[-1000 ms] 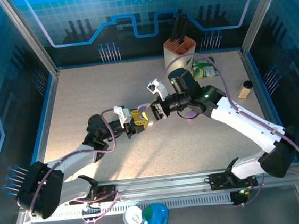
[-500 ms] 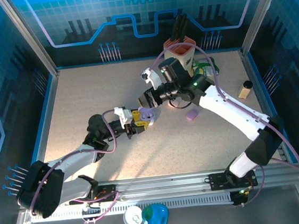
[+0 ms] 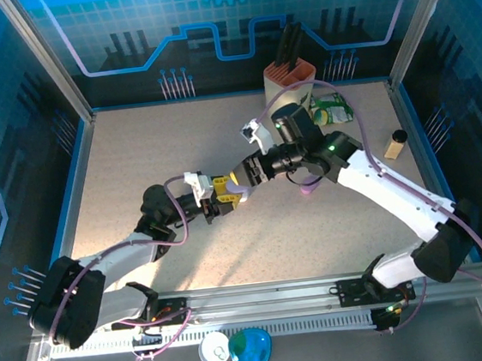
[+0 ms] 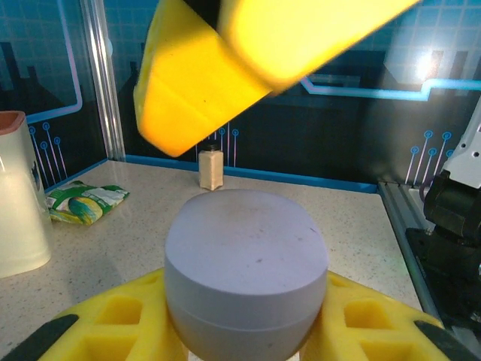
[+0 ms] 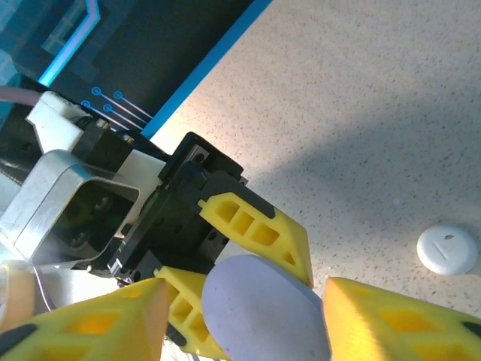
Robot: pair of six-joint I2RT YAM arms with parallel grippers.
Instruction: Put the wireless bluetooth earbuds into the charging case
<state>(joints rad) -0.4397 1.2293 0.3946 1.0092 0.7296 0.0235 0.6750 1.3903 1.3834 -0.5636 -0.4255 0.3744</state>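
- Chiefly, the case (image 4: 246, 271) could twist or pop out of the left claw (image 3: 228, 195). It is smooth and rounded and pinched only low on its sides, so an off-centre push from the right claw (image 3: 239, 181) would lever it loose onto the table (image 3: 136, 166).
- The claws crowd each other mid-table, and the right fingers could knock the left's yellow fingers instead of the case.
- The case looks closed, with a seam all round. I judge nothing goes in until the lid is lifted.
- Left claw: clenched on the lilac case, one finger on each side.
- Right claw: spread wide, straddling the case from the far right and gripping nothing. Whether a pad brushes the case I cannot tell.
- A small white disc (image 5: 447, 249) lies on the table near the claws. Whether it is an earbud I cannot tell.
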